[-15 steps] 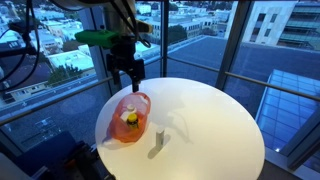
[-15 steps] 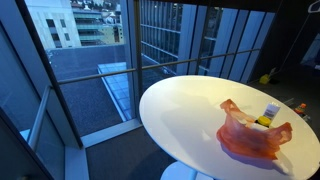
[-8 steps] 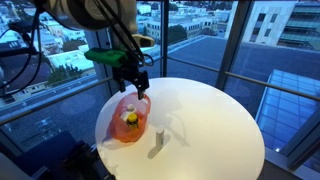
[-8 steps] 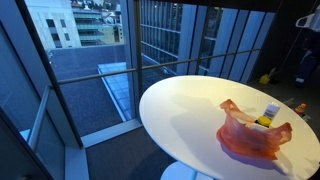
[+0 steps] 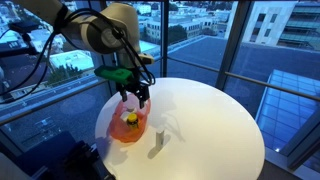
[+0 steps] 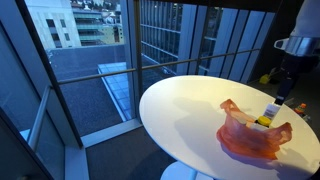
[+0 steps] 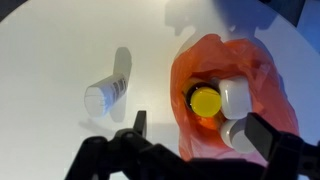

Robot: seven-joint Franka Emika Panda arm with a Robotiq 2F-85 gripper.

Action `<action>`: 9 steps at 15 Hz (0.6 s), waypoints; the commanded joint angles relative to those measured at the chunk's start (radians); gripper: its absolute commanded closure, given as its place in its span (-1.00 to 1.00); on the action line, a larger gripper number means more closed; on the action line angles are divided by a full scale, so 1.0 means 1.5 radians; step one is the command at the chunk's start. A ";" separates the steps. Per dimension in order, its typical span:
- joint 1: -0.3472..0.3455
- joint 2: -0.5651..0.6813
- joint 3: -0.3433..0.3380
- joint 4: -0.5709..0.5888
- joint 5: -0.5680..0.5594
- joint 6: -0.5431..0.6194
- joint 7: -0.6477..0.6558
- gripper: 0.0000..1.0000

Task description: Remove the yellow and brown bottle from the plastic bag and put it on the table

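In an exterior view: gripper (image 5: 137, 100) low over the orange bag (image 5: 128, 128), right above its open mouth, on the left part of the round table (image 5: 210, 120). Jaws parted, nothing between them. Inside the bag, the bottle (image 5: 130, 121), yellow cap up, upright and directly beneath the fingertips. Right of the bag and clear of it, a white tube (image 5: 159, 143).

In an exterior view from across the table: bag (image 6: 248, 138) near the right rim of the table (image 6: 180, 100). Bottle (image 6: 270, 113) poking up at the bag's far right side, upright or nearly so. Gripper (image 6: 281, 95) hanging just over it at the right edge of the frame, too dark and cropped here to read the jaws.

In the wrist view: straight down onto the yellow cap of the bottle (image 7: 205, 102), long axis vertical and in line with the approach. Gripper (image 7: 200, 135) spread wide, one finger left of the cap and one right of it, the cap just beyond the line between the fingertips. Close on the bottle's right, two white containers (image 7: 236, 97) inside the bag (image 7: 215, 60). Tube (image 7: 108, 88) well to the left on bare table (image 7: 50, 40).

Judging from this: probably a straight drop with a slight nudge forward to bracket the cap. Likely trouble: the right finger catching the white containers or a fold of plastic.
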 commanded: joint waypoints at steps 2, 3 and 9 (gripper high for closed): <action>0.010 0.075 0.010 0.011 0.015 0.040 0.000 -1.00; 0.010 0.089 0.012 0.012 0.017 0.049 0.000 -1.00; 0.009 0.156 0.018 0.020 0.007 0.116 0.009 -1.00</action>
